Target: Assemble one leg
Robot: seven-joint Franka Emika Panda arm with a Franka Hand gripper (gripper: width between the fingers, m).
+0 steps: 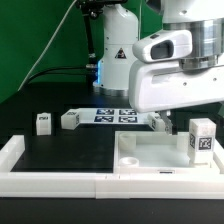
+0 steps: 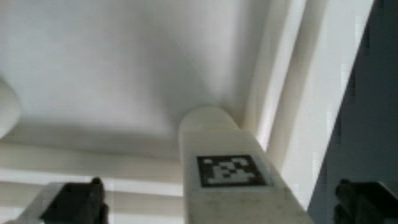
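Front: long white border bars (image 1: 60,178) lay along the table edge. Behind them was the flat white tabletop (image 1: 140,158), with the leg (image 1: 200,140) upright at its end toward the exterior view's right, tag outward. Gripper (image 2: 221,197): fingers (image 2: 75,200) were spread wide to either side of the leg, apparently not touching it. Farther back were a spare leg (image 1: 43,122), a second spare leg (image 1: 68,120), then the marker board (image 1: 115,115).

My arm (image 1: 178,70) is bent down low, and my gripper (image 2: 217,205) points downward with its fingers (image 2: 71,202) spread wide apart.
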